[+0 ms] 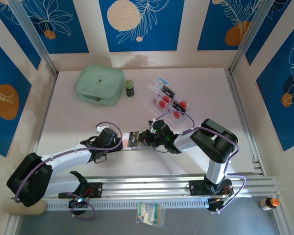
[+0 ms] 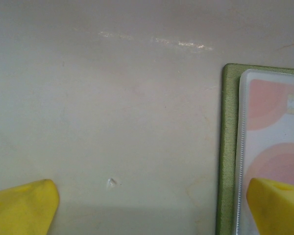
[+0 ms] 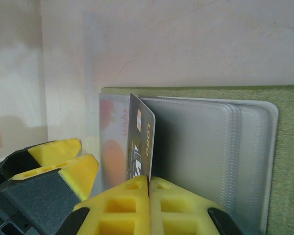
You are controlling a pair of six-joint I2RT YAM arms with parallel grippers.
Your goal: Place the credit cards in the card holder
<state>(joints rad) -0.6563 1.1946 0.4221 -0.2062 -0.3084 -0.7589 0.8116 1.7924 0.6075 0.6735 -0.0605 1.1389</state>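
A: Is the card holder (image 2: 229, 147) whole?
B: No, the picture's right edge cuts it off. The bottom of the black card (image 3: 143, 139) hides between the closed fingers of the right end effector (image 3: 148, 182).

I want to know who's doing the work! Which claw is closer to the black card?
Right. The right claw is shut on the black card, standing it on edge at the card holder. The left claw sits open over the holder's opposite edge, off the card.

Left gripper (image 2: 149, 205) jaws spread wide over table (image 2: 112, 107); one fingertip (image 2: 277, 203) overlaps holder (image 2: 229, 147), red-dot card (image 2: 269, 132) inside its clear sleeve.
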